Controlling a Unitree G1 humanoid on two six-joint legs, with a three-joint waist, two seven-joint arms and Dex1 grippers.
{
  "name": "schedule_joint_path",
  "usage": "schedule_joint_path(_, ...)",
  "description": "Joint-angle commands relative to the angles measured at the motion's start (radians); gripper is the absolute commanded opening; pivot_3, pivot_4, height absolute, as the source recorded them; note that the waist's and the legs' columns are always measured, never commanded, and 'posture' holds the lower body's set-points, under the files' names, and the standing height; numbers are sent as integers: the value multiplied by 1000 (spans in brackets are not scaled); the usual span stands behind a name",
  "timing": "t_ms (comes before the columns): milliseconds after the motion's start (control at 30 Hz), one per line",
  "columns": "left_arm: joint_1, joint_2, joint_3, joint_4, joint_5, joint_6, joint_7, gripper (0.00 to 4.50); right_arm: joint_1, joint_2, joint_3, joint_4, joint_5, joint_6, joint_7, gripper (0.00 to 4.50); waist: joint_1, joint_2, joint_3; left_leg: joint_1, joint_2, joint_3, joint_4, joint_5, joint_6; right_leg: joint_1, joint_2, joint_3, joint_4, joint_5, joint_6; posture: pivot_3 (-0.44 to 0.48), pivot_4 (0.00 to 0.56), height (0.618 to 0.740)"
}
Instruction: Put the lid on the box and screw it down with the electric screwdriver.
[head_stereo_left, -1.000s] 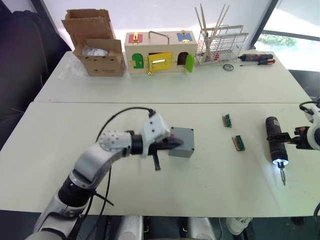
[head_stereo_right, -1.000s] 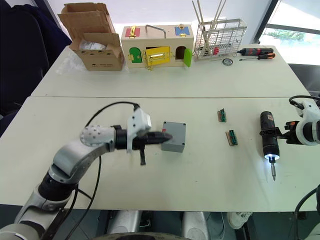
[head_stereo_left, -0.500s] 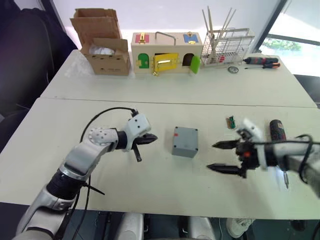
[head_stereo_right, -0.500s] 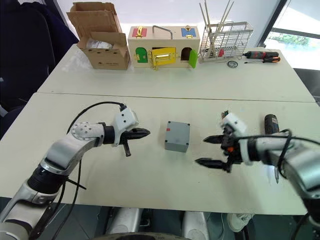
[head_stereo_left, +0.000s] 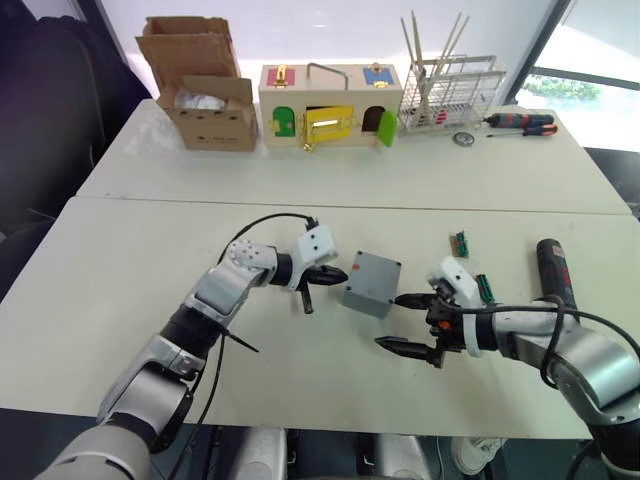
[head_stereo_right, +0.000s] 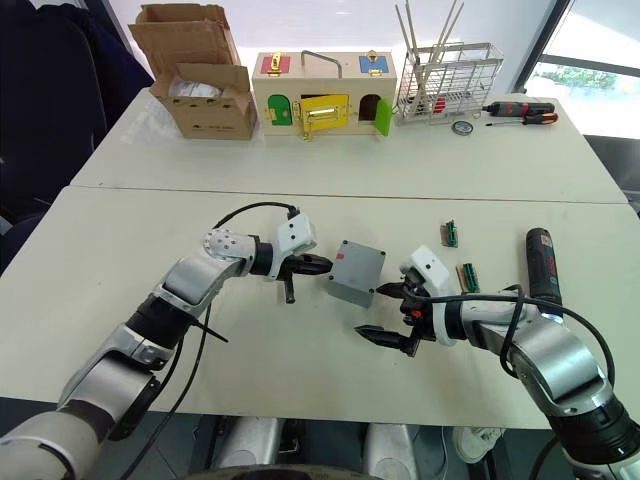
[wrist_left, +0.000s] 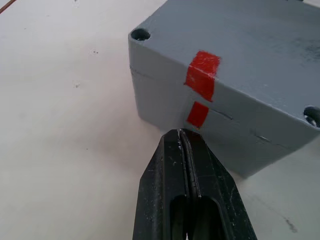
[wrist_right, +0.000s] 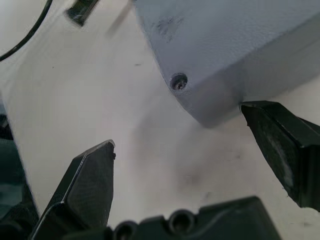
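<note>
Since half a second earlier both grippers had closed in on the box, mid-table with its lid on. The left gripper, fingers pressed together, empty, nearly touched its red-marked side; the right gripper gaped wide beside it, holding nothing

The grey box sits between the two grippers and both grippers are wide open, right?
Not quite. The grey box does sit between them, and the right gripper is wide open, but the left gripper is shut, its fingers pressed together, as the left wrist view shows.
</note>
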Motion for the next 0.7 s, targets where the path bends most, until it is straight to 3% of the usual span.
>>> schedule_joint_path(33, -38, -28, -10, 38, 43, -80, -10, 0, 22, -4, -37, -107, 50, 31, -17, 4494, -2, 0, 0, 0, 0, 0, 0, 0, 0, 0, 0, 0, 0, 0, 0, 0, 150, 728)
schedule_joint_path(133, -40, -27, 9, 67, 74, -108, 8, 0, 31, -15, -81, -130, 71, 59, -34, 4494, -4, 0, 0, 0, 0, 1, 0, -1, 1, 0, 0, 0, -1, 0, 0, 0, 150, 728)
schedule_joint_path(200, -18, 14, 46, 31, 88, -81, 36, 0, 28, -90, -122, -95, 17, 28, -17, 4494, -4, 0, 0, 0, 0, 1, 0, -1, 1, 0, 0, 0, 0, 0, 0, 0, 150, 728)
schedule_joint_path(333, 95, 139, 57, -195, 76, 13, -11, 0, -10, -200, -103, 37, -96, -106, 36, 4494, -15, -1, 0, 1, 1, 1, -1, -1, 1, -1, 0, 0, 0, 0, 0, 0, 150, 728)
schedule_joint_path(500, 235, 243, 40, -475, 15, 138, -87, 0, -117, -170, 14, 201, -207, -262, 88, 4494, -24, 0, 0, 1, 2, 1, -2, 0, 0, -1, 0, 0, 0, 0, 0, 0, 150, 728)
schedule_joint_path(567, 261, 243, 36, -526, -5, 169, -93, 0, -149, -143, 46, 237, -225, -292, 107, 4494, -21, 0, 0, 0, 2, 1, -1, 1, -1, 0, 0, 0, 0, 0, 0, 0, 150, 728)
schedule_joint_path(700, 241, 154, 9, -486, 33, 177, -3, 0, -176, -105, 100, 227, -218, -295, 163, 4494, -15, -1, 0, 1, 2, 1, -1, 0, -1, 0, 0, 0, 0, 0, 0, 0, 150, 728)
